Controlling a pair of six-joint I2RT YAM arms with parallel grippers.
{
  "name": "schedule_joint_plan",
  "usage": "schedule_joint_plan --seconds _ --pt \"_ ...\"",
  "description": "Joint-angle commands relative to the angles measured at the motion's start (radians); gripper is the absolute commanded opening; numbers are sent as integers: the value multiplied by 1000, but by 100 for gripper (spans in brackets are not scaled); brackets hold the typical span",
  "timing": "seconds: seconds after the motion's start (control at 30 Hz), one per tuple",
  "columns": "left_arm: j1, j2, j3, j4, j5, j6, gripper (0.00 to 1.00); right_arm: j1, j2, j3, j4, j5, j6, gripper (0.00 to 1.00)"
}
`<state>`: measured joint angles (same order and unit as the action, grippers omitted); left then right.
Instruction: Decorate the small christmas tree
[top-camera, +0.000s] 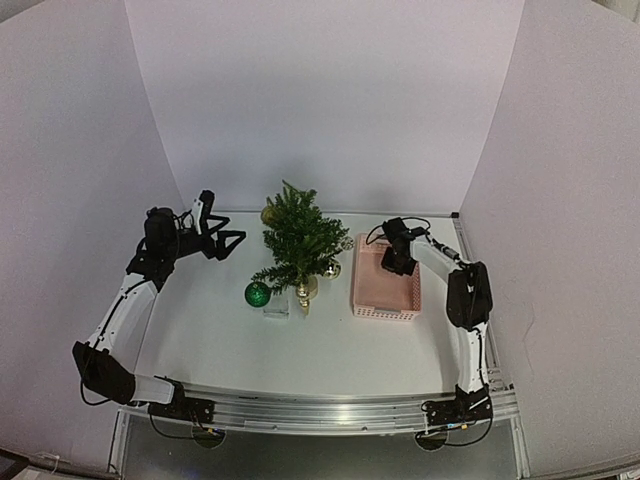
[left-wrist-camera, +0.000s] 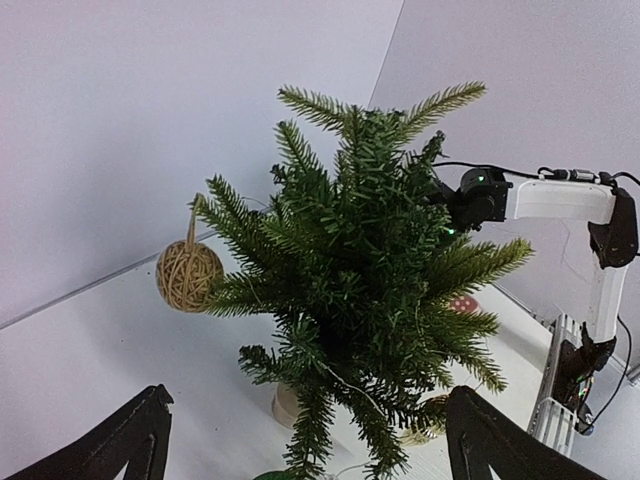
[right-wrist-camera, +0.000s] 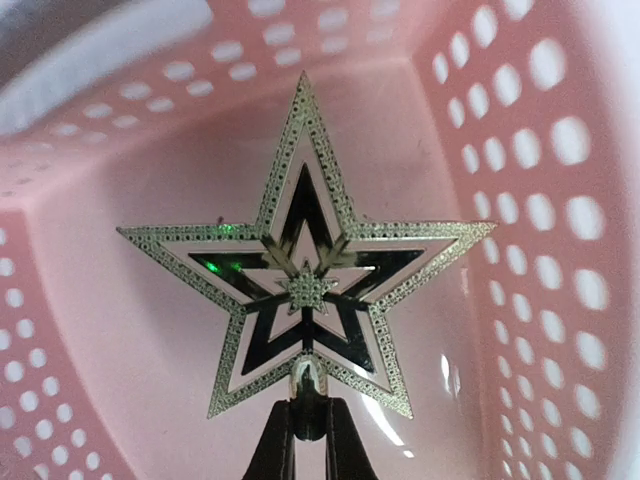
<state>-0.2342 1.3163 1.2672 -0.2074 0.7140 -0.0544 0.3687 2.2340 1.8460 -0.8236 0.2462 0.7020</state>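
**One Big Job Left**

The small christmas tree (top-camera: 298, 240) is standing straight up, tip pointing up, nearer the far edge of the tabletop (top-camera: 330, 350). A straw ball (left-wrist-camera: 188, 275) is hanging on it already; the top is bare. The right gripper (right-wrist-camera: 308, 425) is pinching the gold star (right-wrist-camera: 305, 270) inside the pink basket (top-camera: 385, 313). The left gripper (top-camera: 226, 243) is hovering wide open beside the tree.

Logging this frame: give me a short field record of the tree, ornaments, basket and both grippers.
tree: small christmas tree, upright, mid-table
on tree: wicker ball hanging from a branch
basket: pink basket, right of the tree
left arm: left gripper open, facing the tree, holding nothing
right arm: right gripper inside the basket, shut on the stem of the star
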Motion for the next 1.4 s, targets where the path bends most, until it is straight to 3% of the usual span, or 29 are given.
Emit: schedule_joint_plan --seconds 0.0,0.17,0.3,0.5,0.6,0.77,1.0,1.13,1.3,1.37 --pt "7 -9 25 77 101 -26 95 0 -268 57 7 97 -83 0" --pt "8 29 88 62 219 -30 91 42 -441 114 107 134 -158 0" --pt "-7 80 161 -40 208 12 88 178 -561 86 313 221 -288 0" --pt "-96 129 330 -183 213 98 89 413 -582 49 627 242 -508 0" --pt "-123 145 383 -158 251 44 91 485 -556 45 745 190 -573 0" --pt "-149 172 438 -37 282 -86 92 586 -479 108 826 192 -690 0" --pt "-176 186 415 179 234 -241 81 669 -392 163 894 259 -778 0" --pt "-188 209 420 196 242 -287 75 687 -373 176 912 273 -769 0" --pt "-190 206 401 201 210 -288 57 706 -341 197 913 312 -795 0" --pt "-191 205 396 243 213 -309 55 712 -329 205 913 329 -810 0"
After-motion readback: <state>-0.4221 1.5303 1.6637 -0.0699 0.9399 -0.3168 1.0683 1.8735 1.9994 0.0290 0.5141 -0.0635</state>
